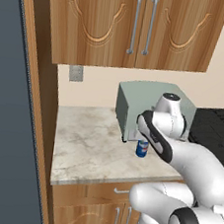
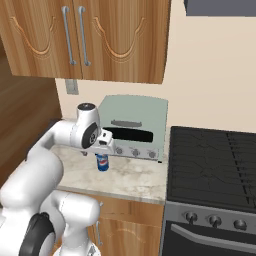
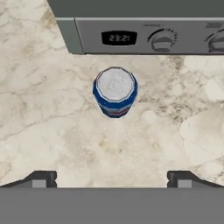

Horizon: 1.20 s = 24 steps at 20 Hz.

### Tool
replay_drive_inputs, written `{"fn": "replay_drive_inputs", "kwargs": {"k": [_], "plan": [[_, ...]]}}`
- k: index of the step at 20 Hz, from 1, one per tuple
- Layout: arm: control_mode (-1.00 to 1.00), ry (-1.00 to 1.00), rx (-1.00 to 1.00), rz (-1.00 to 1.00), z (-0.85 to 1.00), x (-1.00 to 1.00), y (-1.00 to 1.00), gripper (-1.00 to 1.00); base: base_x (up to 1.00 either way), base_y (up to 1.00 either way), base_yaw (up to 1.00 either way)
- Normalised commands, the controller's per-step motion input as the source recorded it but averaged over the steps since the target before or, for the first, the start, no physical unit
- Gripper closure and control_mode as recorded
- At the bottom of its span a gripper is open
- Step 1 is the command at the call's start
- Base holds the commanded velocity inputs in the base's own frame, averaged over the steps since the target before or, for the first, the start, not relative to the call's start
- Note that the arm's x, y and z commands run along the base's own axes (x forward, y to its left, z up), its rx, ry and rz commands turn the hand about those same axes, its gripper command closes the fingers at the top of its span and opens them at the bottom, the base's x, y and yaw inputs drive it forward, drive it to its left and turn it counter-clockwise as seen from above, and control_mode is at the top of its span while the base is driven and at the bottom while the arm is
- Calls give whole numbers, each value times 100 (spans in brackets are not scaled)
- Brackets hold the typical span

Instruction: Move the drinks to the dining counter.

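One of the drinks, a blue soda can (image 3: 115, 91) with a silver top, stands upright on the marble worktop (image 3: 52, 127) just in front of the toaster oven. My gripper (image 3: 113, 179) hovers above it, looking straight down, jaws open wide and nothing between the fingertips (image 3: 43, 178). The can sits ahead of the fingertips, apart from them. From the base, the can (image 1: 142, 148) (image 2: 102, 162) shows just under my white hand (image 2: 106, 139). The dining counter is out of view.
A grey toaster oven (image 2: 135, 125) (image 1: 135, 104) stands at the back of the worktop (image 1: 90, 146), close behind the can. A black stove (image 2: 215, 160) adjoins on the right. Wooden wall cabinets (image 1: 134, 27) hang overhead; a tall wooden panel (image 1: 36, 99) bounds the left.
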Motion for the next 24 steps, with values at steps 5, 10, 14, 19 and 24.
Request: {"fn": "replay_drive_inputs", "kwargs": {"k": [5, 10, 14, 19, 24], "plan": [[-100, 0, 0, 0, -6, 25, 1, -100, 0, 0, 0], [-100, 0, 0, 0, -4, 29, 0, -100, 0, 0, 0], [-100, 0, 0, 0, -13, 19, 0, -100, 0, 0, 0], [-100, 0, 0, 0, -19, 15, 0, -100, 0, 0, 0], [-100, 0, 0, 0, -18, 10, 0, -100, 0, 0, 0]]}}
